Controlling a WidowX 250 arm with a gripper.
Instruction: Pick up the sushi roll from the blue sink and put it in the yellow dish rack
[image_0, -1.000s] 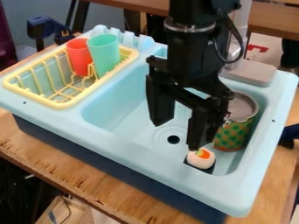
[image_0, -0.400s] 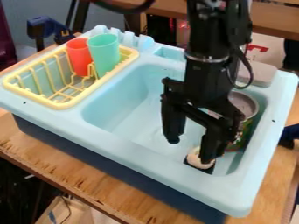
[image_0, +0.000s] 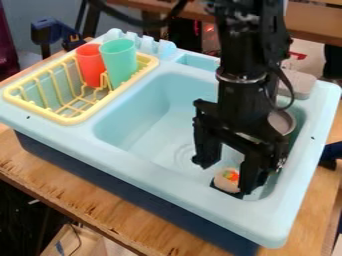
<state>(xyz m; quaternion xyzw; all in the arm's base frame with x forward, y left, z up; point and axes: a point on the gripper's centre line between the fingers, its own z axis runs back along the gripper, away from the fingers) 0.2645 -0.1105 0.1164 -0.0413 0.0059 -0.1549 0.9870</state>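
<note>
White piece: round and matte, with an orange-and-green top (image_0: 227, 184), in the basin's near right corner, on a black square (image_0: 235, 195).
Gripper: jaws spread wide, low in the basin (image_0: 226, 175); one finger is right by the white piece, contact impossible to tell.
Sink: light blue, smooth moulded plastic with rounded corners (image_0: 150, 164); it holds the white piece, the black square and the can.
Can: grey round top (image_0: 283, 123), at the basin's right side, largely hidden behind the gripper.
Rack: yellow, slatted, left of the basin (image_0: 67, 120); a red cup (image_0: 89, 65) and a green cup (image_0: 119, 61) stand in it, side by side.
Grey block: rounded, on the far right rim (image_0: 302, 84).
Table: worn, chipped wood under the sink (image_0: 100, 200).
</note>
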